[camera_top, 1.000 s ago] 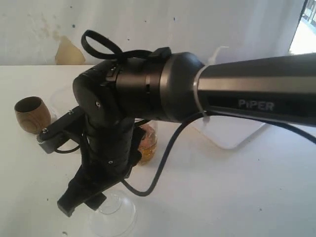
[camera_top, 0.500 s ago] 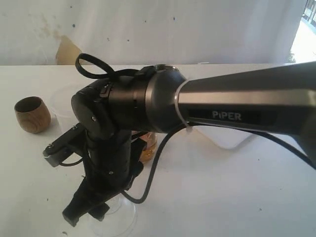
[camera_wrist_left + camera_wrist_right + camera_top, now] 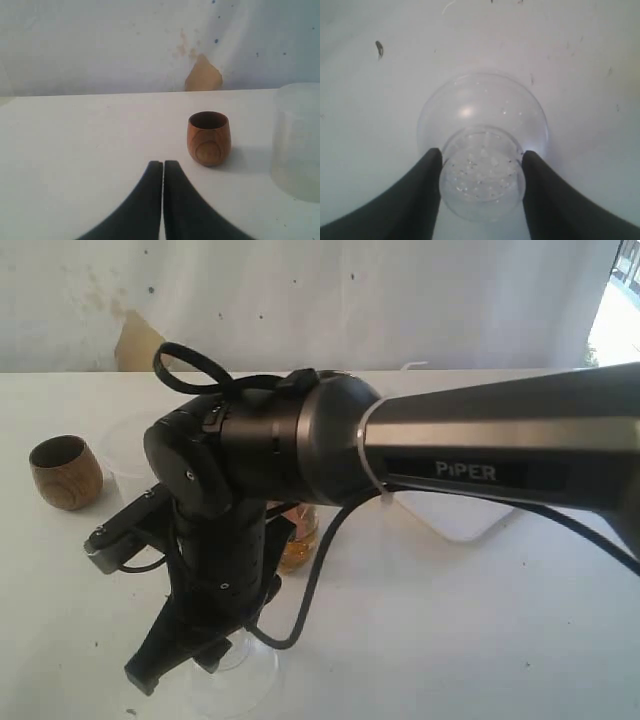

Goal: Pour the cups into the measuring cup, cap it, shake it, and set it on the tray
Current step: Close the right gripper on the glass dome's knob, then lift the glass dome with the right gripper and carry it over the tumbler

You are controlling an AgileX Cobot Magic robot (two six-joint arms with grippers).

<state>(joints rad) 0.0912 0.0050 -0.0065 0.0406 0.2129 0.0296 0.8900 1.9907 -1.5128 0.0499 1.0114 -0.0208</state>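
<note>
1. The left gripper (image 3: 163, 165) has its jaws pressed together, empty, near the upright wooden cup (image 3: 209, 138).
2. The frosted cup (image 3: 297, 142) stands beside the wooden one.
3. The right gripper (image 3: 481, 154) pinches the knob of the clear lid (image 3: 482, 110), which rests on the table (image 3: 580, 60).
4. The measuring cup (image 3: 298, 540), with orange contents, stands behind the right arm (image 3: 480, 450).
5. The tray (image 3: 455, 520) lies right of the measuring cup.

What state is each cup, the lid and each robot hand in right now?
wooden cup: upright, untouched.
frosted plastic cup: upright, untouched.
measuring cup: upright, amber contents inside, mostly hidden.
clear dome lid: lying flat, knob up.
left hand: shut, holding nothing.
right hand: closed on the lid's knob.
</note>
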